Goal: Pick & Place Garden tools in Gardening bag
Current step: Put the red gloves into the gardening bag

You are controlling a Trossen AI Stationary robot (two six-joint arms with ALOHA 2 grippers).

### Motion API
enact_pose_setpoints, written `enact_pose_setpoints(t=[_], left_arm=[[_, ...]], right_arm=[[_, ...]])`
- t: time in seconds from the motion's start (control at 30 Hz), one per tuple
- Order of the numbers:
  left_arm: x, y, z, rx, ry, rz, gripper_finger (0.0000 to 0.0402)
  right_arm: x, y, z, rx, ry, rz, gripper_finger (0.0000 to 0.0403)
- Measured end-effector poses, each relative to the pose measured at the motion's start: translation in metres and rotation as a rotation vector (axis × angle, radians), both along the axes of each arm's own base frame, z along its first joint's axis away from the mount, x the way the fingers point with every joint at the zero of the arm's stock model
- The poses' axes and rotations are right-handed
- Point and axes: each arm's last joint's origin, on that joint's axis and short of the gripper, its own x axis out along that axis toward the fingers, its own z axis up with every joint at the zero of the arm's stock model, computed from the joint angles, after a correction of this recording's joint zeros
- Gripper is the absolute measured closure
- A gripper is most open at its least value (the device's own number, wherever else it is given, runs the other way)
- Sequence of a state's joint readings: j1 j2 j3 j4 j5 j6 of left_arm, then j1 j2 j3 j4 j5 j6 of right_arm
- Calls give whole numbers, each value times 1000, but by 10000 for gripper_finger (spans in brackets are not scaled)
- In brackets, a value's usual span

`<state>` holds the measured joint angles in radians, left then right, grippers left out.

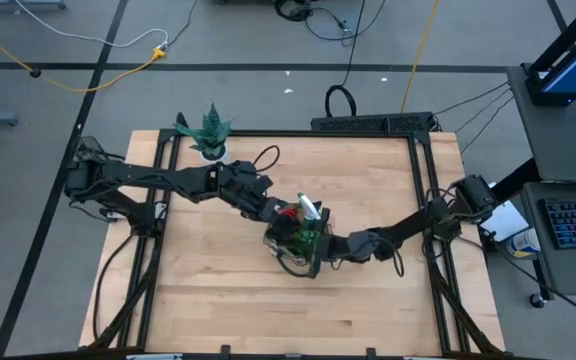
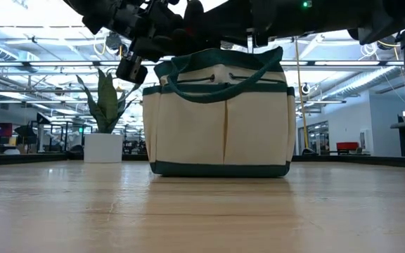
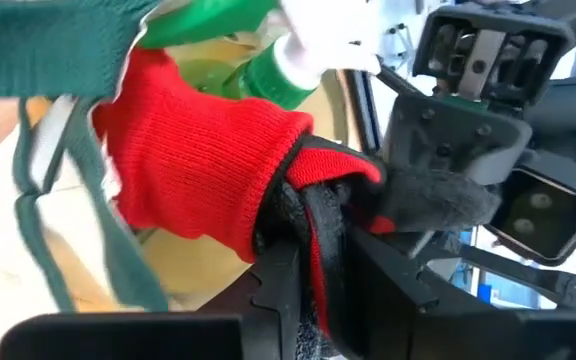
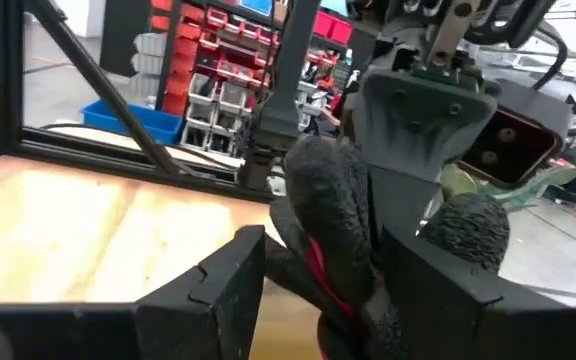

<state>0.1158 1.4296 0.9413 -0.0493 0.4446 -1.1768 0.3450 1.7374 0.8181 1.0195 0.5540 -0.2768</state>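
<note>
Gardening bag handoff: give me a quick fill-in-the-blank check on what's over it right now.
1. The red and dark item between both grippers is a ____.
2. In the high view both grippers meet over the ____.
3. The potted plant stands on the side of the ____ arm.
4. The spray bottle has a white nozzle and a ____ body.

Missing words: glove; gardening bag; left; green

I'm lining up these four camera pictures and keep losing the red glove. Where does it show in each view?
High view: red glove, a small red patch at the gardening bag mouth, table centre.
Low view: partly visible, dark among the gripper fingers above the bag rim.
Left wrist view: fills the middle, cuff toward the bag.
Right wrist view: only a red edge amid dark fabric.
Shared landmark: the green spray bottle beside it.
</note>
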Motion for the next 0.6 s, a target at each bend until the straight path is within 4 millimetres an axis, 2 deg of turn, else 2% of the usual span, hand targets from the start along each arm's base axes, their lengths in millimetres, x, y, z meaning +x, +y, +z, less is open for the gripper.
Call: enact_pose_setpoints(t=[0.17,0.27,0.37,0.53,0.6], left_arm=[[3,-2,6,14,-73,-6,316],[5,-4,8,26,-103,-16,316],[5,-6,8,46,-110,-31,316],[3,-6,5,105,-104,-71,316],[3,-6,5,122,-108,-88,316]], right_arm=[[2,-12,0,13,-6,-101,215],[4,-18,1,28,-10,-97,235],[5,-21,1,33,-10,-101,275],[5,-19,-3,62,12,-94,369],[4,-15,-3,84,12,-86,390]])
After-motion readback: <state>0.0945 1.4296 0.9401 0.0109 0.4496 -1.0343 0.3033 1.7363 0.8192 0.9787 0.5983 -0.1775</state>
